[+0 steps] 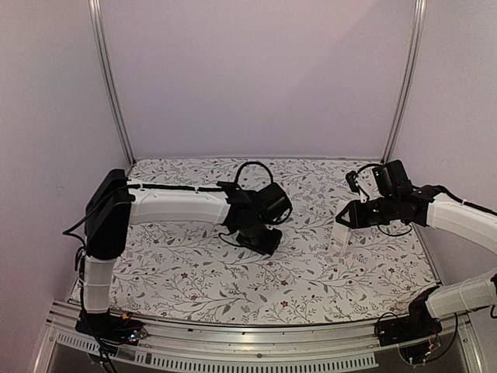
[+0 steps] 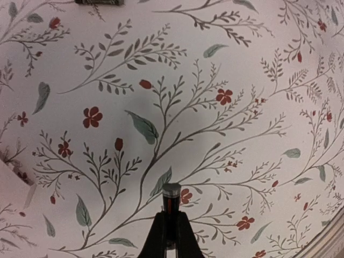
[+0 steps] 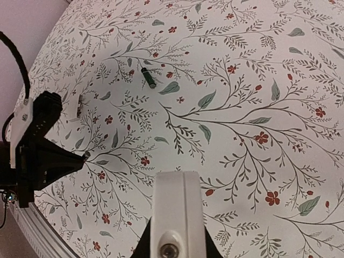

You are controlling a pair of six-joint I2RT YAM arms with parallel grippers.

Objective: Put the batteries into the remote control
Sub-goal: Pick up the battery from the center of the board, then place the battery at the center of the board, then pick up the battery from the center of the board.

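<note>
One battery clamped, the second battery lying loose.
The first is pinched by the left gripper above the floral tablecloth; the second is laid on it. The white remote control is clasped by the right gripper.

A floral-print tablecloth lies between plain lilac walls.

The left arm reaches in from the left edge of the worktop, its dark left gripper pointing down near the middle. Toward the right edge, the right gripper clasps a pale, slim remote control that hangs downward.
</note>
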